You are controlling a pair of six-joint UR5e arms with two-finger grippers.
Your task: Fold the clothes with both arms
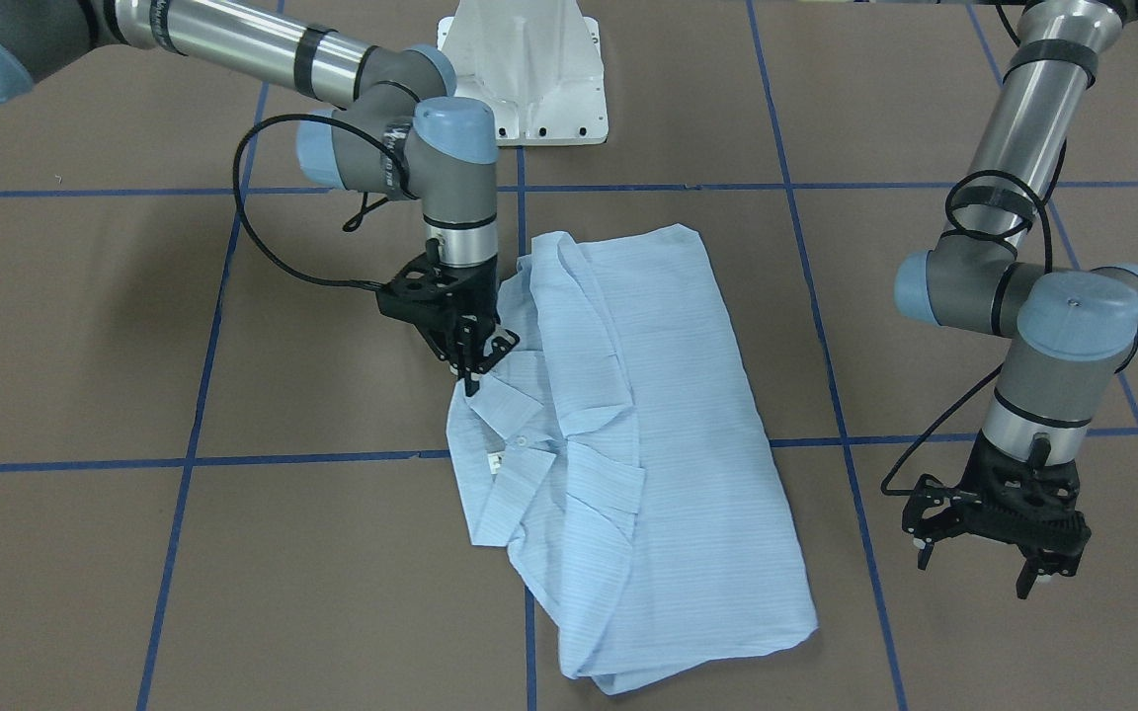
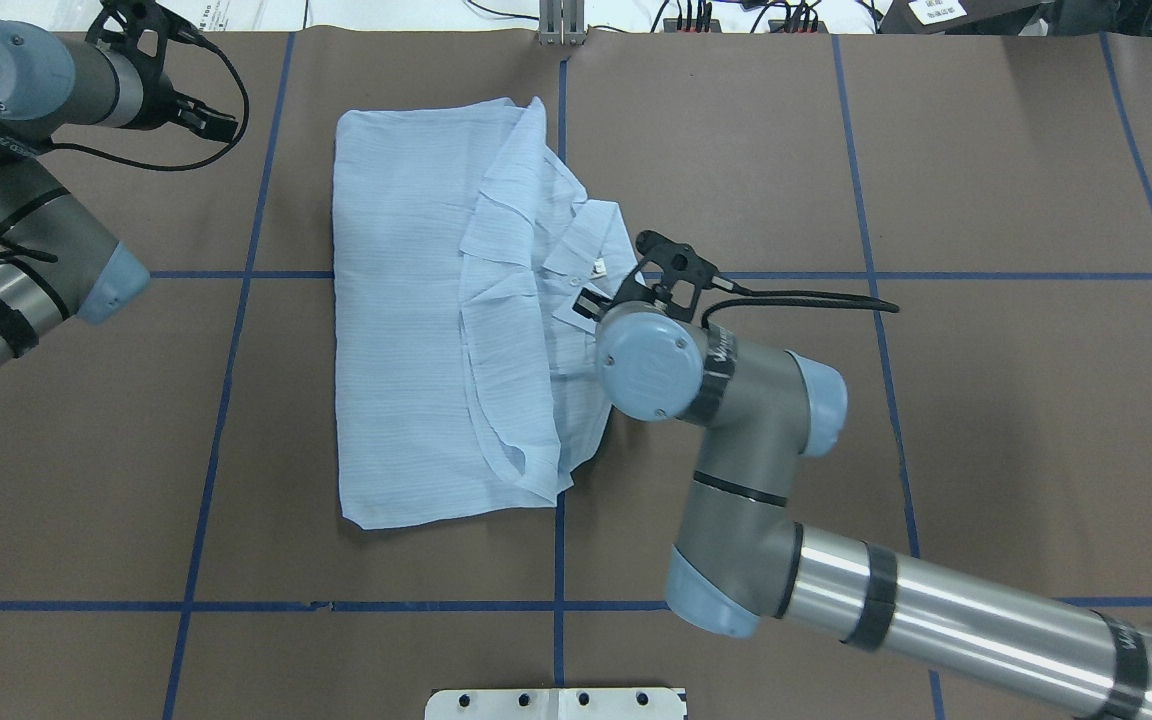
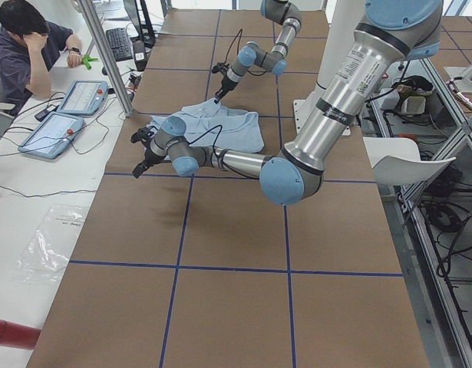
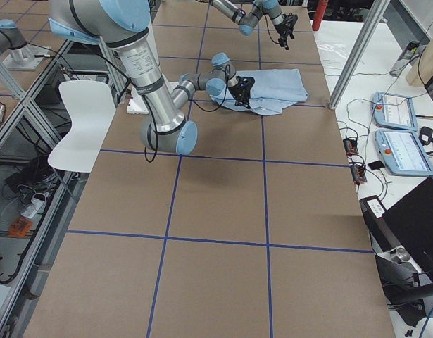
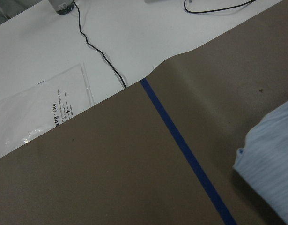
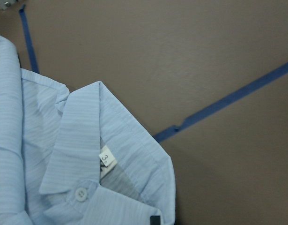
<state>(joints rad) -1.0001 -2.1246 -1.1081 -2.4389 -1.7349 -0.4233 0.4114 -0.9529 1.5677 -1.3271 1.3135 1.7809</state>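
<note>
The pale blue striped shirt lies folded lengthwise in the middle of the brown table, its collar, a white button and the neck label facing up on the right arm's side. My right gripper points down at the collar's edge with its fingers drawn together on the cloth there. One dark fingertip shows at the bottom of the right wrist view. My left gripper hangs open above bare table, well away from the shirt, holding nothing. The left wrist view shows only a corner of the shirt.
Blue tape lines grid the table. The white pedestal base stands at the robot's side. Past the far edge lie a plastic bag and cables. A person sits at a side desk with tablets.
</note>
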